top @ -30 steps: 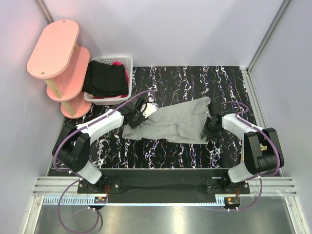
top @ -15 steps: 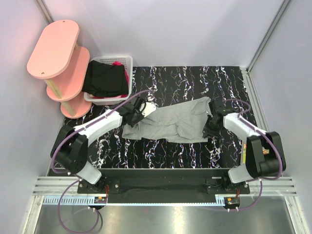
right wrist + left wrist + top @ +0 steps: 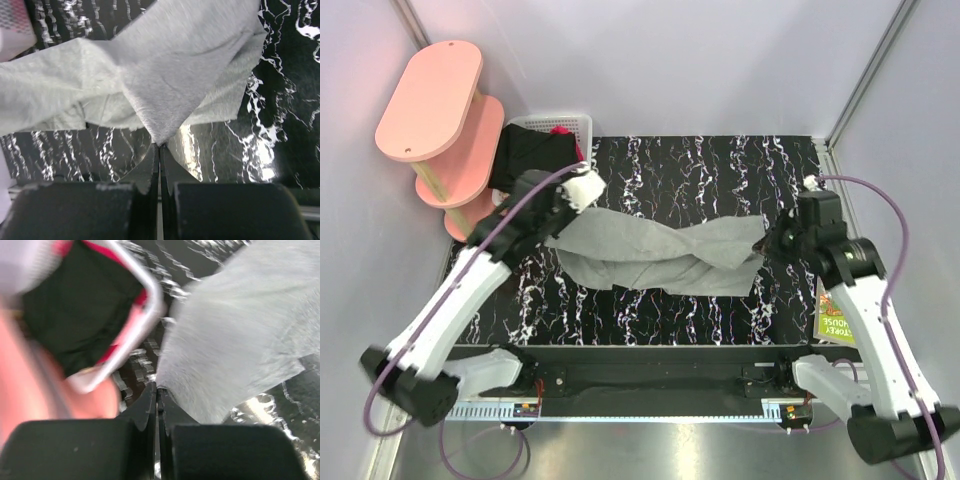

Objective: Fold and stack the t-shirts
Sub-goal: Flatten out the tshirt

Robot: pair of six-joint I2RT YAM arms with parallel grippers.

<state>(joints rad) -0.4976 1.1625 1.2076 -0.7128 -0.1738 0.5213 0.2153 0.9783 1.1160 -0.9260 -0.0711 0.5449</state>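
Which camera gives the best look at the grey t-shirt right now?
Top external: the whole grey t-shirt shows, stretched between the left hand and right hand. Each wrist view shows only its pinched corner and nearby cloth.

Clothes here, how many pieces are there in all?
3. A grey shirt stretched between the left gripper and right gripper; a black garment and magenta cloth in the white basket. More may be hidden underneath.

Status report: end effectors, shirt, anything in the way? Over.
Left end effector shut on one end of grey shirt; right end effector shut on the other. Shirt spans between them, twisted mid-span. Basket with black garment beside left arm.
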